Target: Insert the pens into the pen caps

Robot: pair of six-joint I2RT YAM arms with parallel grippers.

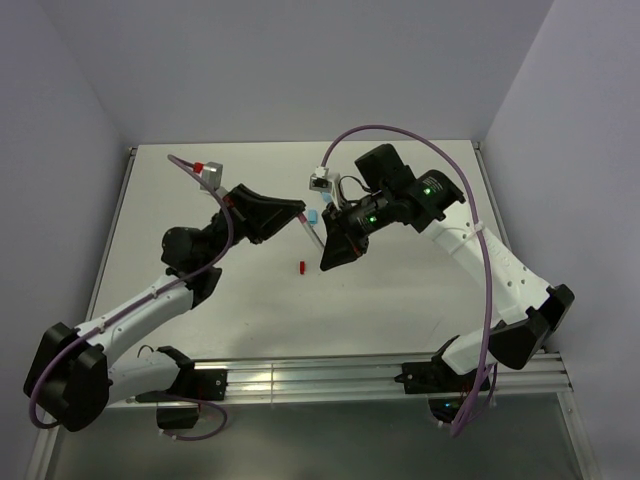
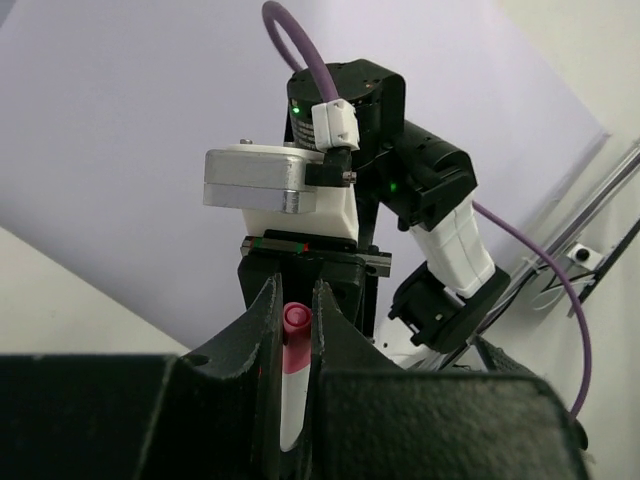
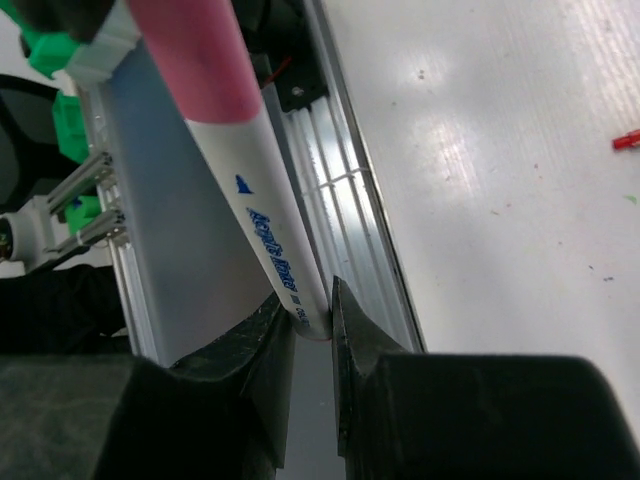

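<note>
My left gripper (image 1: 298, 212) (image 2: 293, 290) is shut on a pen (image 2: 291, 370) with a white barrel and a pink-red end that sticks up between the fingers. My right gripper (image 1: 325, 260) (image 3: 312, 285) is shut on the bottom end of a white pen (image 3: 265, 215) with blue lettering and a pink-red upper part. From above, a white pen (image 1: 311, 235) slants between the two gripper tips over the table's middle. Both grip the same one. A light blue pen cap (image 1: 312, 215) shows just behind the tips. A red pen cap (image 1: 301, 267) (image 3: 627, 139) lies on the table below them.
A white table (image 1: 400, 290) sits between pale walls on the left, back and right. An aluminium rail (image 1: 330, 375) (image 3: 340, 170) runs along the near edge between the arm bases. Purple cables (image 1: 430, 140) loop over both arms.
</note>
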